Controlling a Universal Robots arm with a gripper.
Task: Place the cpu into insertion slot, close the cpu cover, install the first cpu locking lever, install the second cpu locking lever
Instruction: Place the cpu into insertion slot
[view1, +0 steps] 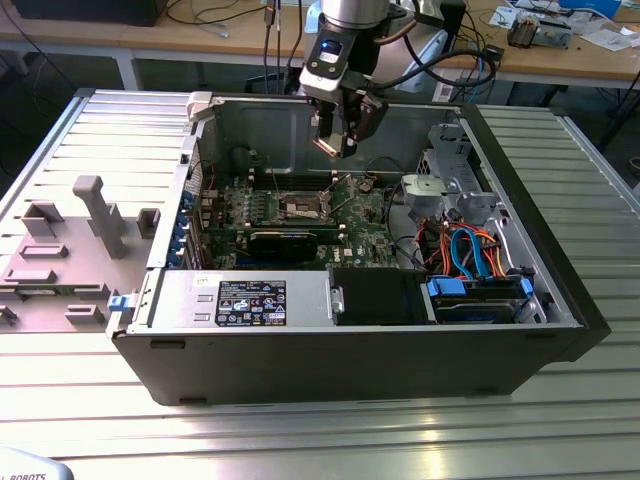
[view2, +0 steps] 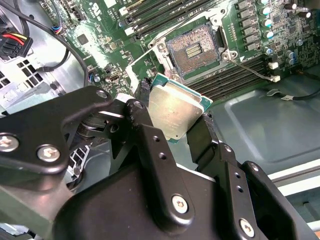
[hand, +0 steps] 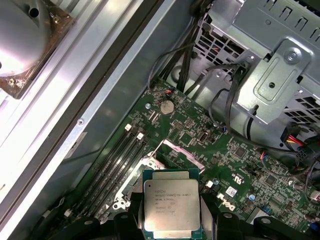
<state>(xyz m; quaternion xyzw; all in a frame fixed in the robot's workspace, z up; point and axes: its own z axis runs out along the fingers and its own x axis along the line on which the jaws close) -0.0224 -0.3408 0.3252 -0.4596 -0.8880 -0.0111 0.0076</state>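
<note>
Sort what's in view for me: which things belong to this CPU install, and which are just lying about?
Job: gripper, shut on the cpu; insertion slot, empty; cpu cover, raised open.
Lying about: coin battery; drive cage; blue and orange cables; grey fixture block.

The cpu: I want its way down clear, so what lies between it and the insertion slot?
Nothing: in the second wrist view only open air separates the cpu, held in the gripper, from the uncovered insertion slot.
</note>
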